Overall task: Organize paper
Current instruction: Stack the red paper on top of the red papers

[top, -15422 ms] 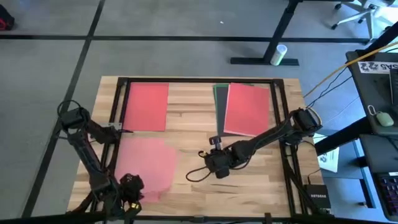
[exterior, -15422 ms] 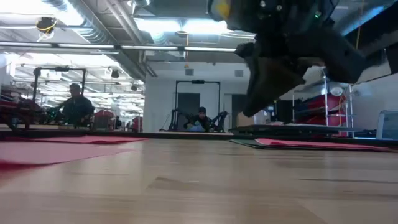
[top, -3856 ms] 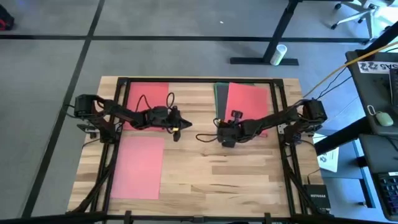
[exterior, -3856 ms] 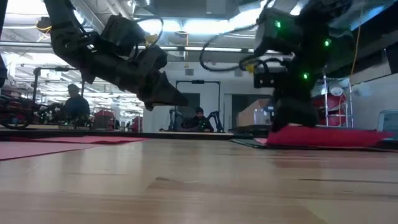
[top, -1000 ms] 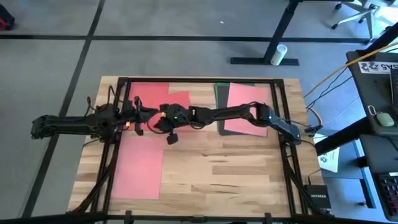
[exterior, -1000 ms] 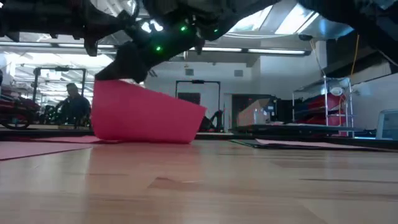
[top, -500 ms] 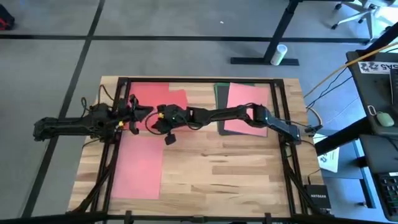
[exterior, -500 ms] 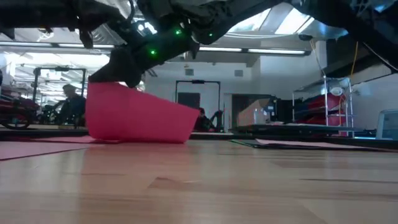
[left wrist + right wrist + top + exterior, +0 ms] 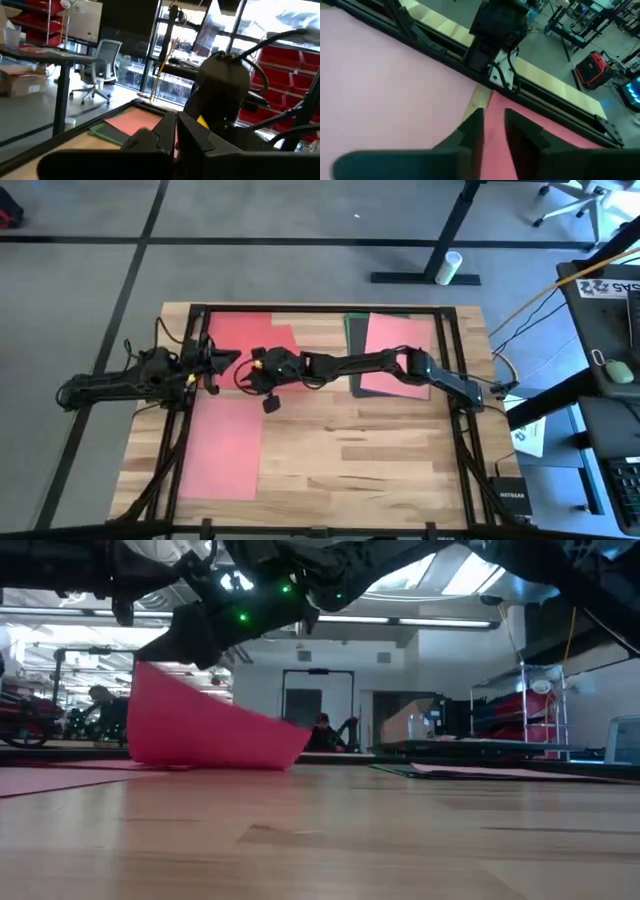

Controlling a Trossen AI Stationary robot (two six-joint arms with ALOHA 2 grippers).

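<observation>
While the left tool (image 9: 213,361) stays unreadable (fingers hidden), the right tool (image 9: 254,366) pinches a thin red sheet (image 9: 200,730).

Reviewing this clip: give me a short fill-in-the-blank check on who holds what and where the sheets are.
The tilted red sheet is pinched by the claw of the ___ arm.
Below the left claw in the high view, the flat sheet at the table's near edge is ___.
The right-hand stack of green and dark grey paper is topped by a ___ sheet.
Missing words: right; pink; pink.
</observation>
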